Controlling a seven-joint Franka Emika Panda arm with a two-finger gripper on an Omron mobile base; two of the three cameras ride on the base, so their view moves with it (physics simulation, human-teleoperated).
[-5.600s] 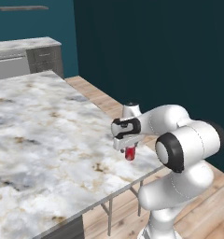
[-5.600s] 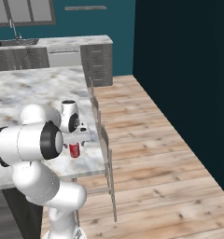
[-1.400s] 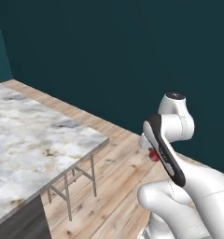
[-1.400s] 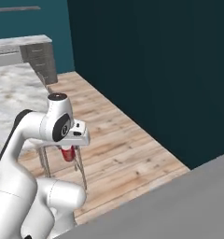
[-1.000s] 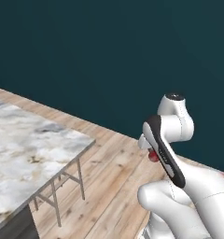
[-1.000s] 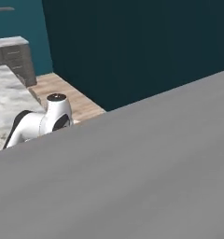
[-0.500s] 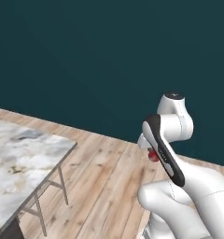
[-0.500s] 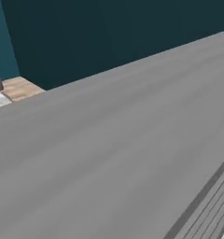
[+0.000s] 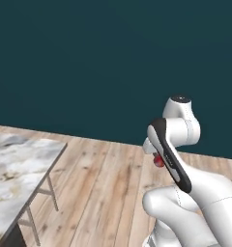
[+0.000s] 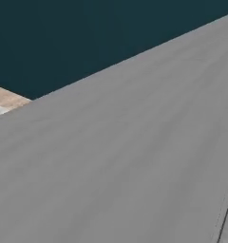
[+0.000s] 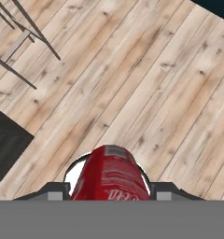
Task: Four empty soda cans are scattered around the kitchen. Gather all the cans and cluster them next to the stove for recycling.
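Your pincer (image 11: pixel 109 193) is pinching a red soda can (image 11: pixel 111 177) by its round sides, and the can hangs over the wooden floor (image 11: pixel 146 79). From the left base view, a bit of red can peeks out by the arm, but it is hard to see well. The marble table (image 9: pixel 16 169) is off to the side. An empty can is light, thin and easy to dent, so squeeze gently around its middle.

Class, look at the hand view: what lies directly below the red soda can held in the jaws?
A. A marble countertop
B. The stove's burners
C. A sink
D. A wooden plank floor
D: in the hand view the soda can hangs over the light wooden plank floor, with no counter under it.
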